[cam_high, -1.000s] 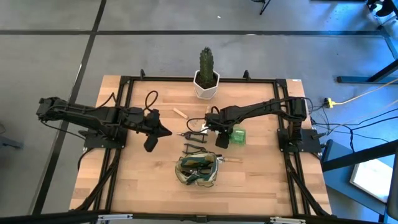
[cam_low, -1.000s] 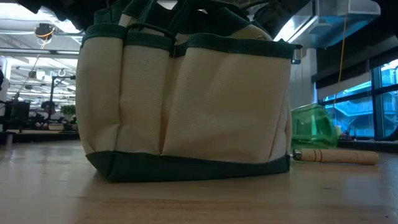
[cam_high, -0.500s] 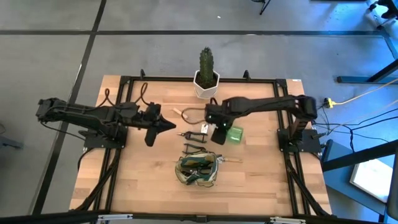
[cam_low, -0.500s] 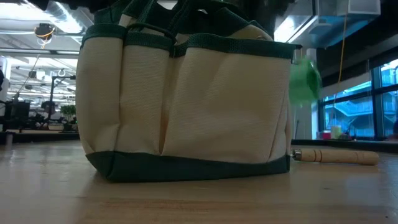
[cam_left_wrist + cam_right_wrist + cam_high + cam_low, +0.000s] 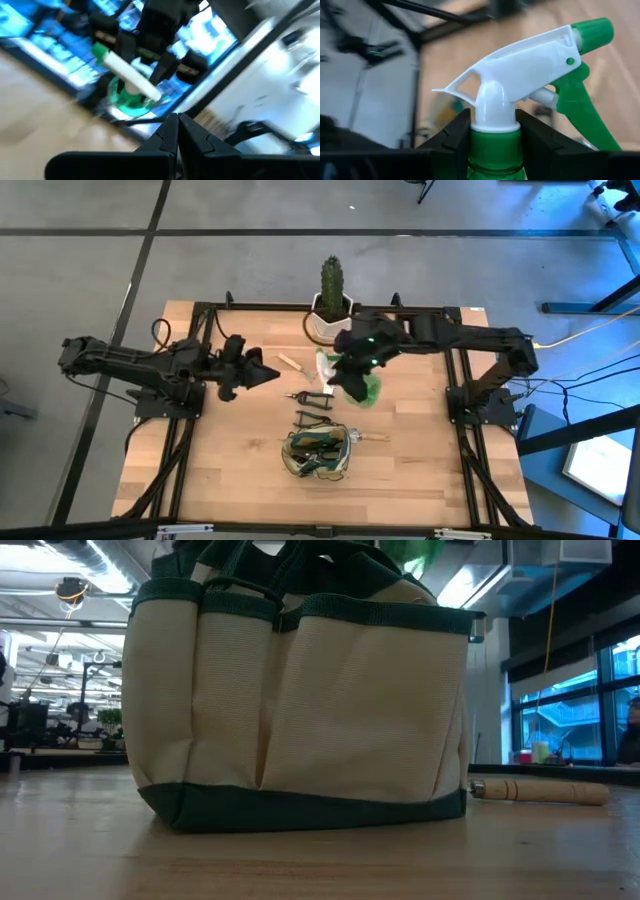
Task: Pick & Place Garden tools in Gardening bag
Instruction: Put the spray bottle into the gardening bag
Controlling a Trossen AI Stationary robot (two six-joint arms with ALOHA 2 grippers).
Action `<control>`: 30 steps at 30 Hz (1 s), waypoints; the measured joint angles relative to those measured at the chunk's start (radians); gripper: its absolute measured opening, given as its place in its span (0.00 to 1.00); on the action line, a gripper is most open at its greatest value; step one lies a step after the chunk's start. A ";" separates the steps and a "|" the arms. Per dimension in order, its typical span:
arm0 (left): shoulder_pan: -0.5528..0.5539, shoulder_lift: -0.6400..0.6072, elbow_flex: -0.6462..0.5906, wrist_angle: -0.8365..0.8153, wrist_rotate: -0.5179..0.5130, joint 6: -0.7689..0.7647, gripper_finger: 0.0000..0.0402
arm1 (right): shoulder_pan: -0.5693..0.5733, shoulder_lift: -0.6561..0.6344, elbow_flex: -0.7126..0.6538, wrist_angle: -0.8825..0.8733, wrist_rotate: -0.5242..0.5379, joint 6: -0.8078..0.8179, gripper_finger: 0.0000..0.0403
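Sprayer (image 5: 520,100) — green translucent bottle, white head, green trigger — clamped at its neck by right gripper (image 5: 492,137); left gripper (image 5: 176,131) closed, empty.

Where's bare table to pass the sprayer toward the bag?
Bare wood lies right of the gardening bag and along the table's front edge. Crowded: shears and tools just behind the bag, under the right gripper holding the sprayer.

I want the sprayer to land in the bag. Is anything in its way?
Nothing visible blocks it. The right gripper holds the sprayer in the air; the shears lie on the table below, and the bag is open.
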 joint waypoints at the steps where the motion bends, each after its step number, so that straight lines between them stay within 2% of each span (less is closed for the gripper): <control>1: -0.019 0.001 0.001 0.029 -0.005 -0.021 0.01 | 0.014 -0.013 0.000 0.025 -0.017 -0.003 0.32; 3: -0.073 0.003 0.011 0.030 -0.069 -0.090 0.01 | 0.045 -0.031 0.000 0.035 -0.038 -0.007 0.32; 6: -0.197 0.016 0.067 -0.074 -0.291 -0.218 0.00 | 0.100 -0.050 0.000 0.025 -0.015 -0.007 0.32; 9: -0.336 0.068 0.158 -0.288 -0.523 -0.404 0.01 | 0.162 -0.054 0.000 -0.024 0.076 0.001 0.32; 12: -0.431 0.174 0.286 -0.455 -0.615 -0.556 0.01 | 0.228 -0.051 -0.006 -0.053 0.216 0.028 0.32; 16: -0.478 0.347 0.465 -0.637 -0.619 -0.638 0.01 | 0.305 -0.036 -0.030 -0.053 0.400 0.061 0.32; 19: -0.464 0.446 0.582 -0.746 -0.569 -0.663 0.03 | 0.342 -0.014 -0.037 -0.054 0.515 0.091 0.32; 23: -0.416 0.524 0.668 -0.852 -0.475 -0.669 0.12 | 0.365 0.040 -0.038 -0.045 0.551 0.125 0.32; 30: -0.344 0.552 0.689 -0.859 -0.463 -0.660 0.43 | 0.404 0.136 -0.039 -0.024 0.559 0.155 0.32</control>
